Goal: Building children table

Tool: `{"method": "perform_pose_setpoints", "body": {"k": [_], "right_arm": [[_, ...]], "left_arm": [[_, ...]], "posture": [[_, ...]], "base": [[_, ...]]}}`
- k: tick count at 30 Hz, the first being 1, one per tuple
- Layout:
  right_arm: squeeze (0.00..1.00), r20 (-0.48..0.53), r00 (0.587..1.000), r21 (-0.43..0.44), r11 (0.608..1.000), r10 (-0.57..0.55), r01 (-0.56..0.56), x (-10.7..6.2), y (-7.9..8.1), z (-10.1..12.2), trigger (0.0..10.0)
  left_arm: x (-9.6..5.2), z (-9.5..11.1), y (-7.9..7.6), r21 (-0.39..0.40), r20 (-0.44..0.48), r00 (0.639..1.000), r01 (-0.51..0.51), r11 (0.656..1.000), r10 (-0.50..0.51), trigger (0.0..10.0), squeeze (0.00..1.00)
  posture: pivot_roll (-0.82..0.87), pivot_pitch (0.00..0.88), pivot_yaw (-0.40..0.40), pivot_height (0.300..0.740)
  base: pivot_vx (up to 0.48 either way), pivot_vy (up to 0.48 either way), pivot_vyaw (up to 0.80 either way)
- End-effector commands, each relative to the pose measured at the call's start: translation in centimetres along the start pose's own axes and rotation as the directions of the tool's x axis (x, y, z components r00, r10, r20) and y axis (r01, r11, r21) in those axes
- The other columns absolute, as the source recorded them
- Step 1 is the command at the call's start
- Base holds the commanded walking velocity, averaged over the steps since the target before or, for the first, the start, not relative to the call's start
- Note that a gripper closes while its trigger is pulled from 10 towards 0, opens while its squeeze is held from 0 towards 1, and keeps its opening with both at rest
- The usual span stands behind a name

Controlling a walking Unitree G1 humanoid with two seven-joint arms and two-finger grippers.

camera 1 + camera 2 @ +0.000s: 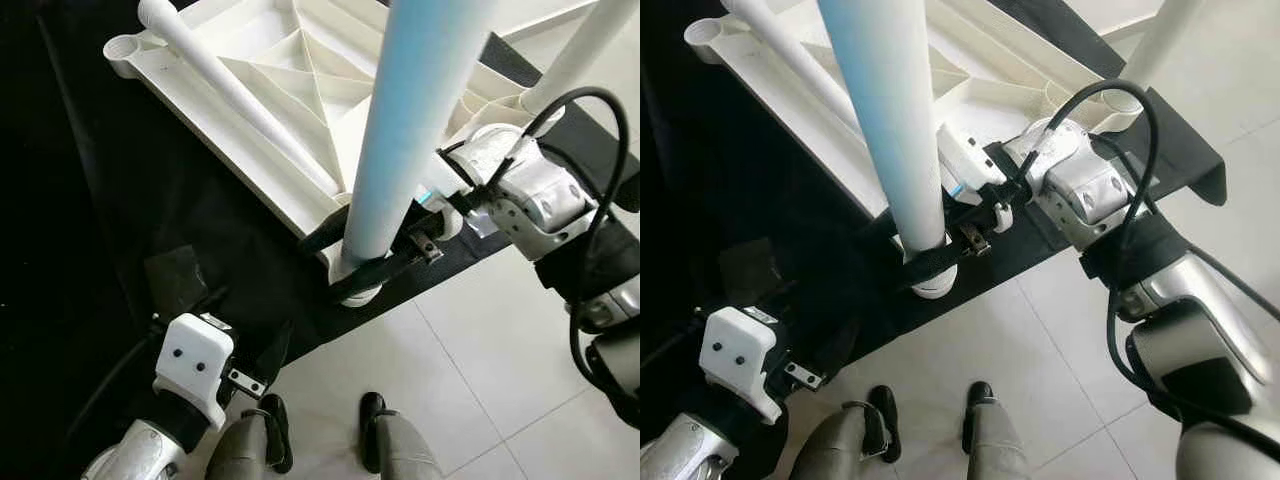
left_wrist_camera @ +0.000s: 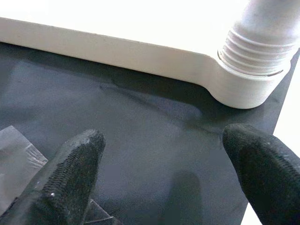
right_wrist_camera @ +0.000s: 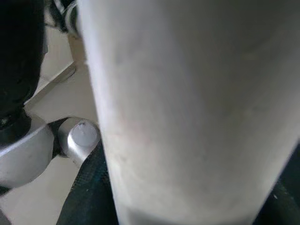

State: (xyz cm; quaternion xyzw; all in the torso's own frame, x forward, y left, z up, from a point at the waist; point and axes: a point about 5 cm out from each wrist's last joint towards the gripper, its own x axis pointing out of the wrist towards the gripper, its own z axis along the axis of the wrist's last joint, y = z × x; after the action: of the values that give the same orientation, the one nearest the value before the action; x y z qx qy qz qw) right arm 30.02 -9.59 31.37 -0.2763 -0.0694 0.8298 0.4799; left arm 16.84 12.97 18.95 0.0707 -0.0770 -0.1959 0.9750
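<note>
The right gripper (image 1: 375,262) has its black jaws clamped around the base of a pale blue-white table leg (image 1: 415,120), which stands upright in the near corner socket (image 1: 933,283) of an overturned white children's table top (image 1: 290,90). The leg fills the space between the jaws in the right wrist view, its grey-white shaft (image 3: 197,108) pressed close to the camera. The table top lies ribbed underside up on a black mat (image 1: 200,230) spread over a raised work surface (image 1: 480,350). A second white leg (image 1: 230,90) lies loose along the table top's underside, beyond the clamped jaws, and a third leg (image 1: 1155,45) stands in the corner behind the right wrist.

The left gripper (image 2: 164,183) hangs low over the mat with its jaws spread wide and holding nothing; ahead of its fingertips (image 2: 77,154) sits the table's edge and the threaded foot of the standing leg (image 2: 262,42) seated in its socket. A crumpled clear plastic scrap (image 2: 18,154) lies on the mat just beside one finger. A person's feet in black shoes (image 1: 372,430) stand on the tiles below.
</note>
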Motion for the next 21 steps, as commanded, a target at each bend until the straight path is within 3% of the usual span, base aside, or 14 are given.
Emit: {"method": "perform_pose_setpoints", "body": {"k": [1, 14, 21], "right_arm": [[0.0, -0.029, 0.998, 0.082, 0.995, 0.054, -0.051, 0.7, 1.0, -1.8, 10.0], [0.0, 0.076, 0.996, 0.192, 0.98, 0.047, -0.061, 0.6, 1.9, -2.6, 10.0], [0.0, 0.011, 0.997, 0.188, 0.979, 0.074, -0.075, 0.8, 2.6, -3.9, 10.0]], "left_arm": [[-0.2, -0.6, -0.3, -0.014, -0.025, 1.0, 0.002, 1.0, -0.002, 10.0, 0.0], [-0.2, -0.5, -0.3, -0.01, -0.021, 1.0, -0.002, 1.0, 0.002, 10.0, 0.0], [-0.3, -0.4, -0.2, -0.009, -0.021, 1.0, -0.003, 1.0, 0.003, 10.0, 0.0]], "posture": [[0.0, 0.435, 0.003, 0.74], [0.01, 0.445, 0.006, 0.74], [0.01, 0.455, 0.013, 0.74]], "base": [[0.0, 0.0, 0.0], [0.0, 0.0, 0.0], [0.0, 0.0, 0.0]]}}
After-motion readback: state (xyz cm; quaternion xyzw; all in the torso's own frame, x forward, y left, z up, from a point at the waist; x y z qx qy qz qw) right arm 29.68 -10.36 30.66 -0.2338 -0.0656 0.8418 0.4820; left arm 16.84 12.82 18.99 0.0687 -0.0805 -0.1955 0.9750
